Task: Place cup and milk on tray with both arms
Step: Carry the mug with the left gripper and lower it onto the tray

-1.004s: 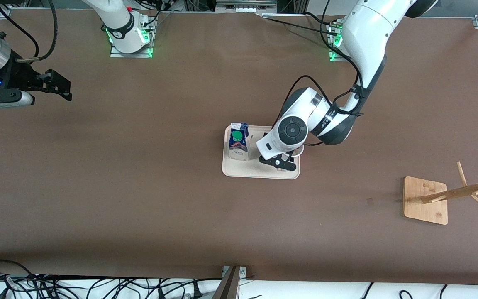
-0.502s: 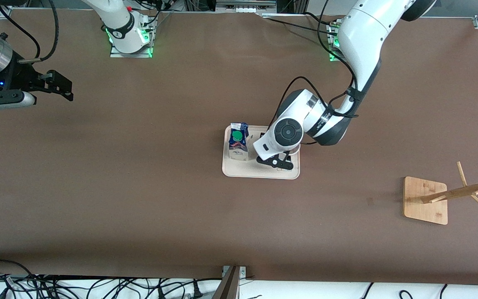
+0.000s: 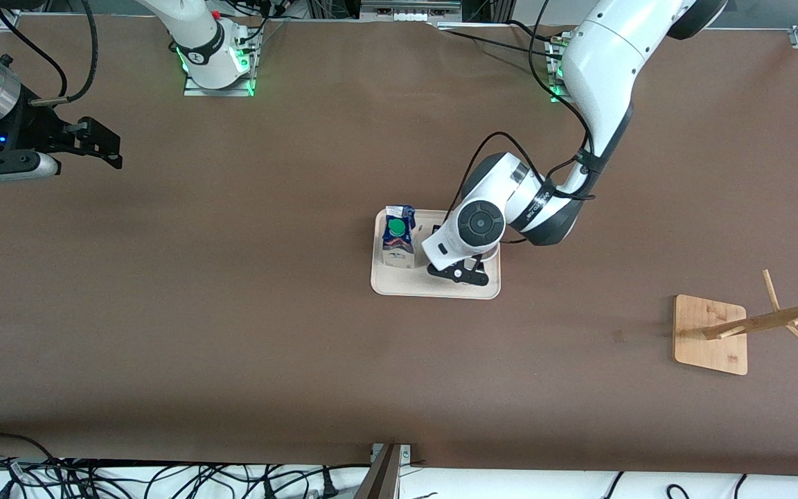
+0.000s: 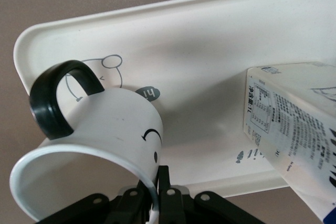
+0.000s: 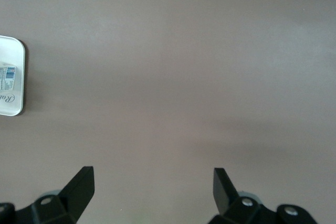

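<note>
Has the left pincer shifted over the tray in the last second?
Yes. The left pincer, shut on the cup, has crept toward the milk, which stands on the tray.

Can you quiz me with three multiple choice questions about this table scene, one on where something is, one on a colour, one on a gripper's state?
1. Where does the milk stand?
A. on the tray
B. on the wooden rack base
C. on the bare table

2. What colour is the milk's screw cap?
A. red
B. green
C. yellow

3. What is the left gripper doing?
A. hanging open over bare table
B. shut on the milk
C. shut on the cup

Answers:
1. A, the front view shows the carton upright on the cream tray.
2. B, a round green cap shows on top.
3. C, the left wrist view shows its fingers pinching the cup's rim over the tray, while the right gripper waits open over bare table.
</note>
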Controlling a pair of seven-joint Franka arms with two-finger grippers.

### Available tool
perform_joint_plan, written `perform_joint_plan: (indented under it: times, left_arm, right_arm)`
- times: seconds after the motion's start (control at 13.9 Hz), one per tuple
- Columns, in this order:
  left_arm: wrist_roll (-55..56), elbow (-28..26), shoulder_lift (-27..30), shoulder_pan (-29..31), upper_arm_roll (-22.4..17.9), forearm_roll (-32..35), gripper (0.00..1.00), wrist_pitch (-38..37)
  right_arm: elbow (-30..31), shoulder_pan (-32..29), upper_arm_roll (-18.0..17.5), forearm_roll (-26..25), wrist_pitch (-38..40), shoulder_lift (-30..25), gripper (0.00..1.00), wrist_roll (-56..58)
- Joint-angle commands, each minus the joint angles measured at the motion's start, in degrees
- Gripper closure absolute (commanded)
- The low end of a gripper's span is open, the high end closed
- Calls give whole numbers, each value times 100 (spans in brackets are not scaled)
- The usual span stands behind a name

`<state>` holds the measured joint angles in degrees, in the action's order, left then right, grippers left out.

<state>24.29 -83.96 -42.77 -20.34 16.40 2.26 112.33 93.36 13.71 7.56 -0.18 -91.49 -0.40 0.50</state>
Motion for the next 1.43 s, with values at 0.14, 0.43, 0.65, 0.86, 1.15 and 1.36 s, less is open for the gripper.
perform_joint_plan:
  times: [0.14, 0.43, 0.65, 0.86, 1.15, 1.36]
  left_arm:
    - [-74, 170, -144, -14, -40, -24, 0, 105]
    - [23, 196, -30, 38, -31, -86, 0, 52]
    - [748, 301, 198, 12, -14, -95, 0, -228]
    - [1121, 275, 532, 21, -31, -51, 0, -579]
    - [841, 187, 1348, 292, -101, -15, 0, -1124]
    - [9, 196, 2025, 854, -110, -7, 0, -1572]
  right_arm:
    - [25, -8, 18, 114, 43, -40, 0, 100]
    - [157, -26, 158, 280, -18, -48, 0, 346]
    - [148, -17, 132, 352, 17, -171, 0, 241]
    - [139, -17, 115, 317, 8, -189, 0, 240]
    - [25, -8, 114, 290, 0, -162, 0, 311]
    - [-63, -8, 115, 290, 8, -119, 0, 276]
